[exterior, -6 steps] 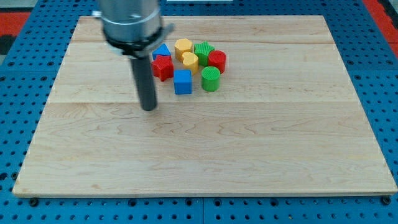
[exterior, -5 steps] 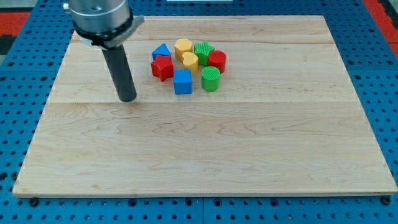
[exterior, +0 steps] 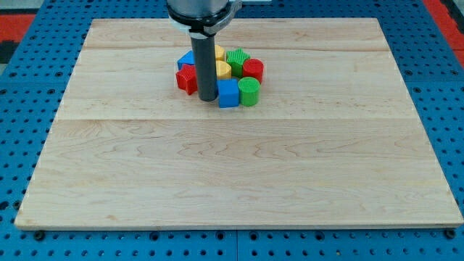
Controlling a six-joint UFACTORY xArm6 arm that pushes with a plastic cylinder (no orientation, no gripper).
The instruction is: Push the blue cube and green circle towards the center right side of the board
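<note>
The blue cube (exterior: 229, 93) sits near the view's top centre of the wooden board (exterior: 239, 174). The green circle (exterior: 249, 91) stands right beside it on its right, touching or nearly so. My tip (exterior: 207, 98) rests on the board right against the blue cube's left side. The rod rises in front of the block cluster and hides part of it.
Behind the two blocks lies a tight cluster: a red star (exterior: 186, 80) left of the rod, a blue triangle (exterior: 187, 59), a yellow hexagon (exterior: 218, 52), a yellow heart (exterior: 223, 70), a green block (exterior: 237, 59) and a red circle (exterior: 253, 70).
My tip swung from the board's left to the blue cube's left side. The blue cube has shifted right, up against the green circle, which also moved slightly right.
</note>
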